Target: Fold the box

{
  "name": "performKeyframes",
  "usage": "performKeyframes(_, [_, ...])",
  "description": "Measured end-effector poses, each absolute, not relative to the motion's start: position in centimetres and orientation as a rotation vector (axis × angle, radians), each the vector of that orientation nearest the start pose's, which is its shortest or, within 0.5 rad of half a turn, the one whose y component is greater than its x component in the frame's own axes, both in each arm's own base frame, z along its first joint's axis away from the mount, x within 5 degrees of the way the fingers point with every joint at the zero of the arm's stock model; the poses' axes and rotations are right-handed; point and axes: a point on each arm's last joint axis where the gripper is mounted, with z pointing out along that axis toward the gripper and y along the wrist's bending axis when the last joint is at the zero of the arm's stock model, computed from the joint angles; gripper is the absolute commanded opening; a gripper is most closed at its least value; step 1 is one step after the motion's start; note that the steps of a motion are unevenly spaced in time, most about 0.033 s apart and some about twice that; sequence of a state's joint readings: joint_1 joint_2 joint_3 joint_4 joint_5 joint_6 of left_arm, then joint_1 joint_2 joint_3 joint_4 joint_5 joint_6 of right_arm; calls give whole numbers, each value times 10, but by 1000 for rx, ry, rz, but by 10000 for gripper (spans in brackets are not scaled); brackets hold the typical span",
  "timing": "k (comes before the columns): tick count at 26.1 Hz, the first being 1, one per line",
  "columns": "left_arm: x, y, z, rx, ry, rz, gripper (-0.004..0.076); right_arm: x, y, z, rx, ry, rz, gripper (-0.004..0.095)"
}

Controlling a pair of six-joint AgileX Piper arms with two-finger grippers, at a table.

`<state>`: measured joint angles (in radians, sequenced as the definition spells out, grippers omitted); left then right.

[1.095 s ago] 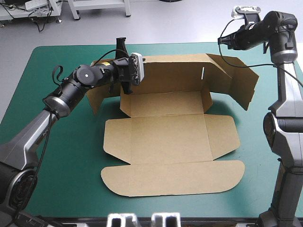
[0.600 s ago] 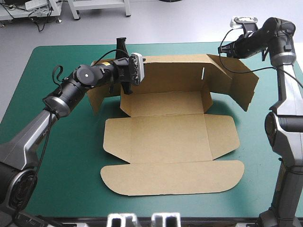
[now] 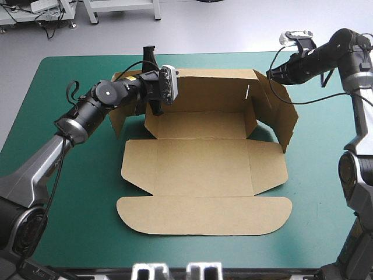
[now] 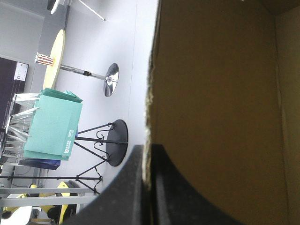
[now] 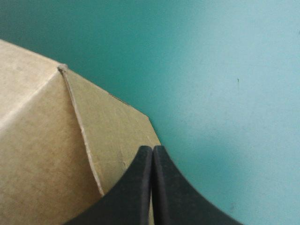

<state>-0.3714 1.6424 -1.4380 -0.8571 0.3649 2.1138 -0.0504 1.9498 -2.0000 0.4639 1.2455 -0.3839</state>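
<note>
The brown box [image 3: 201,169] lies as a cut sheet on the teal-green cover, its back wall [image 3: 213,93] raised. My left gripper [image 3: 150,79] is at that wall's left end, by the corner with the raised left flap. In the left wrist view my gripper [image 4: 149,149] is shut on the box, the board's edge [image 4: 150,93] running between the fingers. My right gripper [image 3: 270,74] touches the top corner of the right flap [image 3: 285,116], which stands swung inward. In the right wrist view my gripper [image 5: 152,150] is shut, with the brown flap [image 5: 108,136] just under its tip.
The rounded lid panel [image 3: 204,216] lies flat toward the table's front edge. Bare teal-green cover [image 3: 70,192] shows left, right and front of the sheet. The left arm reaches in over the table's left side.
My right gripper has moved left and down onto the right flap, and the flap has swung inward. The whole sheet has slid slightly toward the left. My left gripper keeps its hold.
</note>
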Motion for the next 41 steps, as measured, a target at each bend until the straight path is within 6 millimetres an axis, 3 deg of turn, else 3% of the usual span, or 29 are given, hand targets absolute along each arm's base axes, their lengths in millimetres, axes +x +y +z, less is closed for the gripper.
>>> performKeyframes(5, [357, -165, 363, 1548, 1164, 352, -9, 418, 24, 337, -440, 2539, 587, -19])
performKeyframes(12, [359, -164, 366, 1472, 1192, 346, -9, 405, 25, 357, -508, 2479, 541, -19])
performKeyframes(18, [361, -164, 369, 1409, 1215, 335, -9, 405, 21, 356, -518, 2500, 483, -19])
performKeyframes(27, [362, -163, 371, 1351, 1240, 313, -9, 413, 20, 372, -513, 2447, 454, -19])
performKeyframes(41, [364, -163, 370, 1341, 1247, 318, -9, 415, 20, 368, -467, 2463, 490, -19])
